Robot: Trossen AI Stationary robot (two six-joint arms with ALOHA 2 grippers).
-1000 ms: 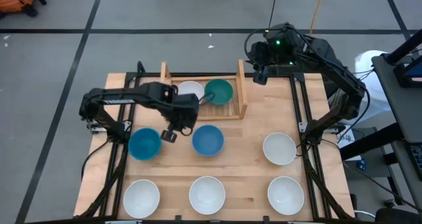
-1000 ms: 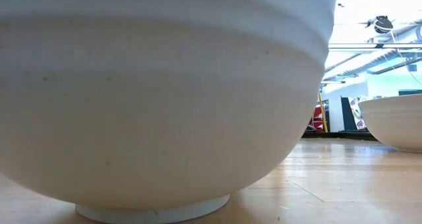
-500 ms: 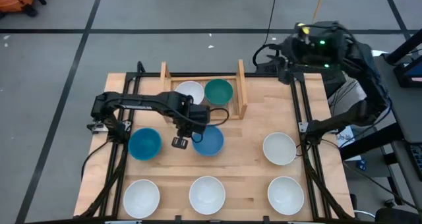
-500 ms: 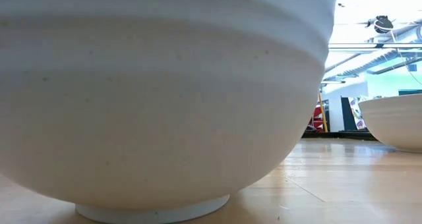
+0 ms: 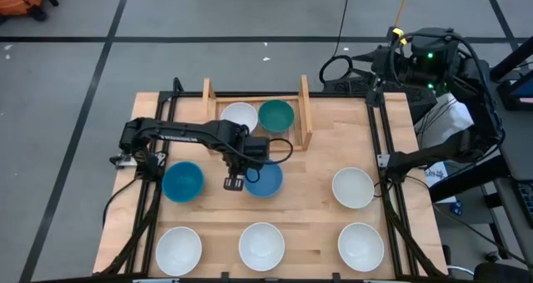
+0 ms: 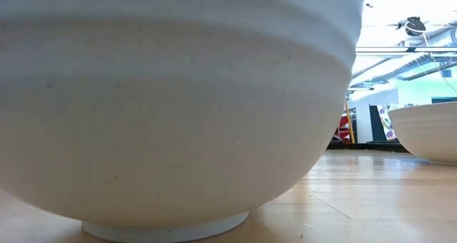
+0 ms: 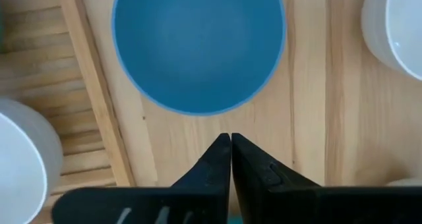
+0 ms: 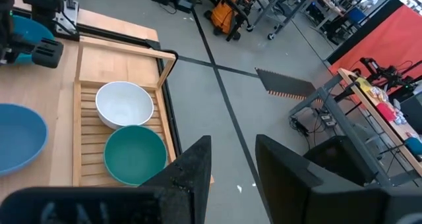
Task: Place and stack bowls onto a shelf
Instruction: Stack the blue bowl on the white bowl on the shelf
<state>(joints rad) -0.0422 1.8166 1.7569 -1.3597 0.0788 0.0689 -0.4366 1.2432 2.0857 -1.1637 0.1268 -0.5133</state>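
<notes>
The tabletop (image 5: 312, 225) carried most of the work: the shelf (image 5: 296, 137) stood at its far edge, between its two upright side boards, and it held only two bowls so far, a white bowl (image 5: 240, 116) and the dark green bowl (image 5: 276, 115) side by side and just touching. No stacking had begun.

On the open wood lay six more bowls. Two blue ones sat in the middle row, the left blue bowl (image 5: 182, 181) apart by itself and the other blue bowl (image 5: 264, 178) just in front of the shelf. A white one (image 5: 353, 187) sat off to the right, and three white ones (image 5: 261, 245) made a row along the near edge.

The left gripper (image 5: 234, 183) hung over the bare wood just beside the second blue bowl's rim, between the two blue bowls. In the left wrist view its fingers (image 7: 211, 168) were pressed together with nothing between them, pointing at that bowl (image 7: 198, 46).

The right gripper (image 8: 231, 165) waited well off the far right corner, fingers apart and empty.

I judged the step in hand to be the approach to that blue bowl. The next move would call for the fingers to spread, straddle the rim, pinch the wall, and then lift it to the shelf.
</notes>
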